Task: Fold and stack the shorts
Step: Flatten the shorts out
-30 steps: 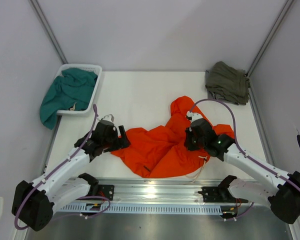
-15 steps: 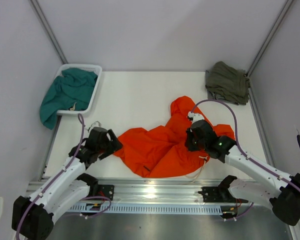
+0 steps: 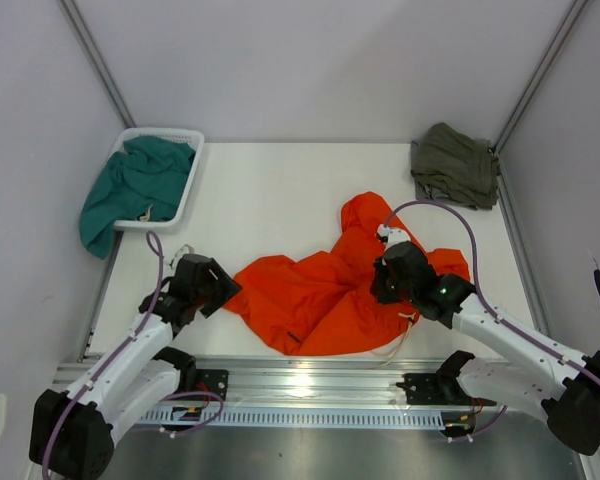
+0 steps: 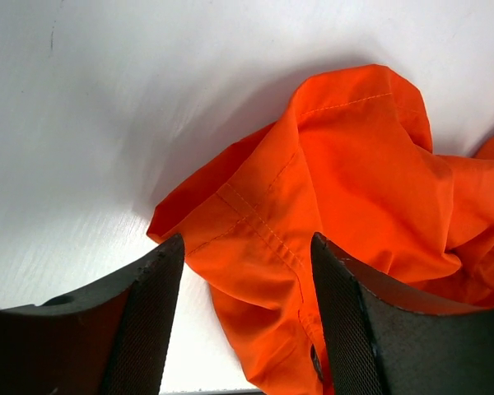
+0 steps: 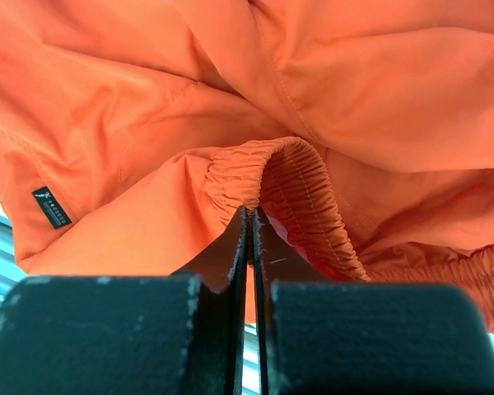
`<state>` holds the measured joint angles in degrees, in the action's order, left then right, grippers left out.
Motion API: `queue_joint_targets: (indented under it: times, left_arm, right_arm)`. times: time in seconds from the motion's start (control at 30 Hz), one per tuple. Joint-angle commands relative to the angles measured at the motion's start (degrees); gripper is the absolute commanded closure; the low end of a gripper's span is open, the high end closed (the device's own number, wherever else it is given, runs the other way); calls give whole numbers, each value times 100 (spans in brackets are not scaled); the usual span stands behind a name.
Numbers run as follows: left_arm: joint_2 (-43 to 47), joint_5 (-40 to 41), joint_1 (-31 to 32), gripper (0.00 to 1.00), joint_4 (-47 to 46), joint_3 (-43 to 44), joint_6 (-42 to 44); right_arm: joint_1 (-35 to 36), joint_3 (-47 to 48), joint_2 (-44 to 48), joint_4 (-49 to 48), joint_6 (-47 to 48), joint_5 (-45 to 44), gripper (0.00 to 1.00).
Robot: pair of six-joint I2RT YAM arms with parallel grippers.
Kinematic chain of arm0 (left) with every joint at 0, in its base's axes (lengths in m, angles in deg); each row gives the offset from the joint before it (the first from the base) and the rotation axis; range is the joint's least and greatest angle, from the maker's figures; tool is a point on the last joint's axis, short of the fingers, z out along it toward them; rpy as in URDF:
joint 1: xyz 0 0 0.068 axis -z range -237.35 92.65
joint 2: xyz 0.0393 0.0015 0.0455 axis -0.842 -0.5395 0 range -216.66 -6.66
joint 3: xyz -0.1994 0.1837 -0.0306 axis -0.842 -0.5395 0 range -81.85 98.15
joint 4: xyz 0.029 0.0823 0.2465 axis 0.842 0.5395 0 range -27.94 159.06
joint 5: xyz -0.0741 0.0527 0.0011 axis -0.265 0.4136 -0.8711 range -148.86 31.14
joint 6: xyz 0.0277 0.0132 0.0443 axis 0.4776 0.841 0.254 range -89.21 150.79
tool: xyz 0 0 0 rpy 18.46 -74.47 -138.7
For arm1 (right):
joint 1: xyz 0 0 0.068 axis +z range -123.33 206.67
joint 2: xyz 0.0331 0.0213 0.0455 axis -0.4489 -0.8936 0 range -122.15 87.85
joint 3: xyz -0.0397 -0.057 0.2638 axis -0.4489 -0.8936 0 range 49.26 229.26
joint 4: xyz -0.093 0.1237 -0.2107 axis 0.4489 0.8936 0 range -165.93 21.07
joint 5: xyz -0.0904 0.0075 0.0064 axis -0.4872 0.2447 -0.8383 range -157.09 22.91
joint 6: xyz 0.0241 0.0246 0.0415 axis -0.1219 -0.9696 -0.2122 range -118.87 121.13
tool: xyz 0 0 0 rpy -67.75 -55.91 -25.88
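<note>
The orange shorts [image 3: 325, 300] lie crumpled on the white surface [image 3: 270, 200], right pincer [image 5: 251, 216] clenched on their elastic waistband (a raised fold), left pincer [image 4: 245, 247] spread apart at a hem corner.

I see the shorts [image 3: 320, 295] lying on the table [image 3: 270, 190], toward its near edge. My left gripper [image 3: 220, 290] sits at their left hem, my right gripper [image 3: 385, 285] on their right half. Far left, a basket [image 3: 193, 170] holds a bunched garment [image 3: 130, 190]; a second garment [image 3: 455, 165] lies in the far right corner.
</note>
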<state>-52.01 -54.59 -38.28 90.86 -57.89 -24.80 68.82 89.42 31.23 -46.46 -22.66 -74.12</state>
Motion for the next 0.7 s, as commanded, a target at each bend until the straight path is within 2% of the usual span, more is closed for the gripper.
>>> queue_joint_targets:
  times: [0.0, 0.13, 0.33, 0.37, 0.43, 0.5, 0.57, 0.67]
  left_arm:
    - [-246, -190, -96, 35, -383, 108, -188]
    - [-423, -199, -105, 36, -541, 29, -285]
    - [-493, -5, -149, 52, -770, -76, -338]
    - [-537, -23, -175, 59, -822, -85, -329]
    - [-616, -14, -184, 61, -928, -138, -356]
    - [-669, -75, -202, 54, -1051, -225, -356]
    - [-862, -137, -202, 40, -1130, -226, -321]
    - [-1108, -260, -202, 30, -1236, -269, -294]
  right_arm:
    - [21, -17, 160, -144, -29, 0, 100]
    - [21, -43, 195, -188, -29, 26, 100]
    - [21, -87, 222, -240, -29, 114, 100]
    - [21, -79, 248, -240, -38, 123, 100]
    - [21, -96, 265, -240, -38, 131, 100]
    - [21, -96, 283, -232, -29, 140, 100]
    - [21, -96, 309, -240, -38, 166, 100]
    - [21, -88, 353, -240, -38, 193, 100]
